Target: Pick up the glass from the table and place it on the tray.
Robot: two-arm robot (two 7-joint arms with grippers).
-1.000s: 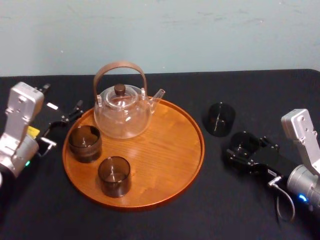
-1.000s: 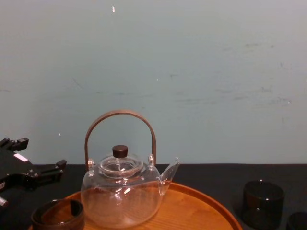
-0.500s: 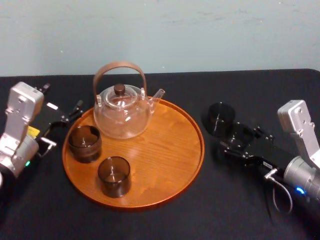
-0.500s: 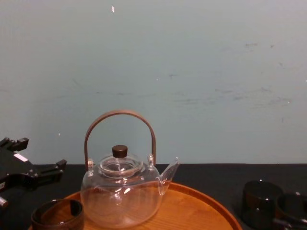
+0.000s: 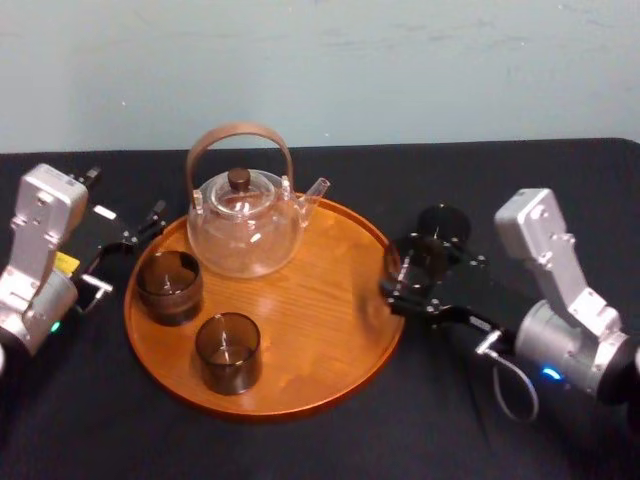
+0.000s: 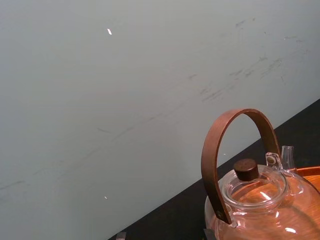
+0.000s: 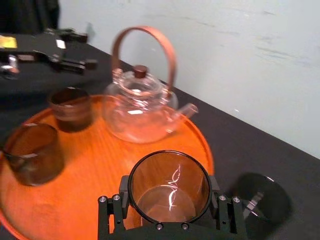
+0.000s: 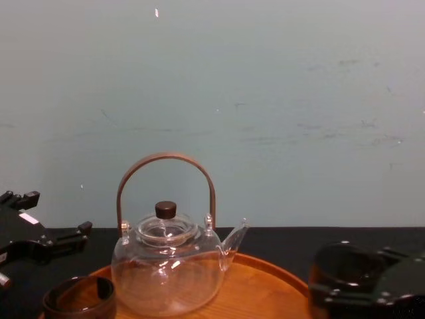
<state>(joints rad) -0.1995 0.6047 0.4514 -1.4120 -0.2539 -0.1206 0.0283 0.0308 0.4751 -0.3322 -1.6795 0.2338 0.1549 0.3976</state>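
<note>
My right gripper (image 5: 408,278) is shut on a smoky brown glass (image 5: 405,260), one finger on each side of it. The wrist view shows this glass (image 7: 169,186) upright between the fingers (image 7: 107,207). It hangs over the right rim of the round wooden tray (image 5: 320,330), just above the black table (image 5: 500,180). In the chest view the held glass (image 8: 335,269) is at the lower right, beside the tray (image 8: 265,286). My left gripper (image 5: 125,235) rests open on the table off the tray's left edge, holding nothing.
A clear glass teapot (image 5: 243,225) with a brown bow handle stands at the back of the tray. Two more brown glasses stand on the tray's left part (image 5: 170,286) and front (image 5: 228,351). Another dark glass (image 5: 445,225) stands on the table right of the tray.
My right gripper has carried the glass to the left, from the table beside the other dark glass to the tray's right rim. The left arm has not moved.
</note>
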